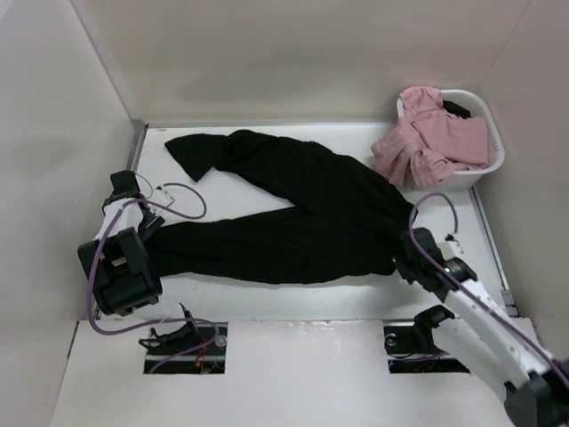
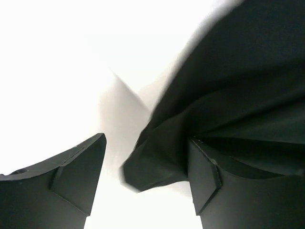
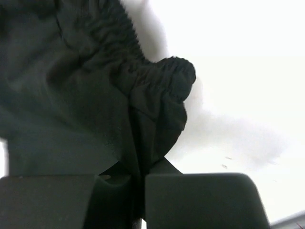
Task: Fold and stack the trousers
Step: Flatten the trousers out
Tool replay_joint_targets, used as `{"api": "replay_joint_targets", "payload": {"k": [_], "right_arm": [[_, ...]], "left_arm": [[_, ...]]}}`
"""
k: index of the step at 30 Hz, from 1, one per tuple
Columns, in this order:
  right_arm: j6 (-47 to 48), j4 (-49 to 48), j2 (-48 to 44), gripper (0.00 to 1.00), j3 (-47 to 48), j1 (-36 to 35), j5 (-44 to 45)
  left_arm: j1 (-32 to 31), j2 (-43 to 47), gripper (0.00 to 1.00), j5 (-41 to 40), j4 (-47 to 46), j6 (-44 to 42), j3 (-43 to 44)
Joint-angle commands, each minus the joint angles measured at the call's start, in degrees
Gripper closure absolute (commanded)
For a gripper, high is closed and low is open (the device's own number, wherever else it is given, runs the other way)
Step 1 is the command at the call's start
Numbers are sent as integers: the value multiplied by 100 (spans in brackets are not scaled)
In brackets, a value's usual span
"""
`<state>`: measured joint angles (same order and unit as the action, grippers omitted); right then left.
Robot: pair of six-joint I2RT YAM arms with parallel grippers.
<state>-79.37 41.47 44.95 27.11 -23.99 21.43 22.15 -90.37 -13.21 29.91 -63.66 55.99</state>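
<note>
Currently we list the following, reading the overhead view as a clock face with twelve at the far wall.

Item one: trousers (image 1: 302, 218), black and matte, spread flat on the white table (image 1: 293, 307). We record the waist at about four o'clock and the two legs splayed in a V. One leg runs toward nine o'clock, its cuff at the table's left side. The other runs toward eleven o'clock and ends in a crumpled cuff near the far left corner.

Item two: right gripper (image 1: 402, 263), at four o'clock, on the waist end. In its wrist view we note the jaws drawn together on a fold of the gathered elastic waistband (image 3: 162, 81), black cloth pinched between the two fingers (image 3: 195, 200).

Item three: left gripper (image 1: 149, 229), at nine o'clock, over the cuff of the nearer leg. In its wrist view the jaws stand apart. The cuff corner (image 2: 157, 164) lies between them, resting against the finger on the right of that view (image 2: 228, 191) and apart from the other. The cloth is not pinched.

Item four: white basket (image 1: 493, 160), at two o'clock in the far right corner. It holds a pink garment (image 1: 427, 138) that spills over the rim onto the table, just beside the trousers. We see something dark behind the pink cloth but cannot tell what it is.

Item five: purple cables (image 1: 182, 191), looped along the left arm at nine o'clock.
</note>
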Motion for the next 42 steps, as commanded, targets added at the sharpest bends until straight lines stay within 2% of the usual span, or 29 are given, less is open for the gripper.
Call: {"api": "replay_joint_targets", "payload": {"k": [1, 2, 3, 6, 7, 8, 12, 15, 21, 24, 27, 28, 29, 31, 32, 34, 40, 41, 42], "right_arm": [[-474, 2037, -933, 100, 329, 372, 809], [-422, 2145, -1057, 100, 364, 451, 854], [-325, 2137, -1076, 95, 365, 478, 810], [-158, 2014, -629, 45, 496, 470, 810], [-140, 2040, -515, 18, 584, 470, 845], [-122, 2075, -461, 0, 645, 470, 932], [53, 2286, -505, 0, 953, 234, 1302], [203, 2418, -417, 0, 1217, -275, 1574], [335, 2673, 566, 0, 2034, -1708, 2190], [597, 2262, 953, 0, 2193, -1991, 2111], [1010, 1472, 1252, 0, 2106, -2044, 1743], [1125, 1164, 1331, 0, 2035, -2044, 1594], [1213, 874, 1393, 0, 1965, -2027, 1444], [1301, 469, 1455, 0, 1859, -1956, 1250], [1319, 336, 1455, 0, 1833, -1930, 1232], [1310, 195, 1420, 0, 1763, -1921, 1232], [1337, -86, 1534, 0, 1481, -1833, 1135], [1354, -122, 1604, 0, 1464, -1807, 1135], [1372, -174, 1683, 0, 1455, -1780, 1118]], "left_arm": [[101, 564, 35, 187, -188, 125, 158], [92, 573, 35, 187, -161, 126, 176], [66, 573, 35, 187, -135, 126, 176], [-145, 424, 35, 187, -21, 108, 193], [-197, 345, 35, 161, -20, 117, 228], [-224, 283, 35, 135, -20, 126, 298], [-163, 90, 35, 170, 93, 196, 745], [-5, -252, 35, 284, 470, 397, 1212], [83, -1298, 45, 749, 2650, 564, 1485], [136, -1291, 44, 1048, 2914, 662, 1643], [-109, -1316, 45, 1207, 3222, 688, 1618], [-232, -1369, 48, 1198, 3231, 705, 1556], [-372, -1448, 55, 1163, 3258, 723, 1521], [-549, -1554, 85, 988, 3162, 819, 1407], [-567, -1563, 92, 909, 3048, 855, 1354], [-497, -1467, 100, 733, 2689, 864, 1283], [-233, -211, 100, 662, 808, 1303, 1556], [-242, 26, 99, 662, 623, 1347, 1521], [-259, 237, 94, 653, 525, 1356, 1416]]}}
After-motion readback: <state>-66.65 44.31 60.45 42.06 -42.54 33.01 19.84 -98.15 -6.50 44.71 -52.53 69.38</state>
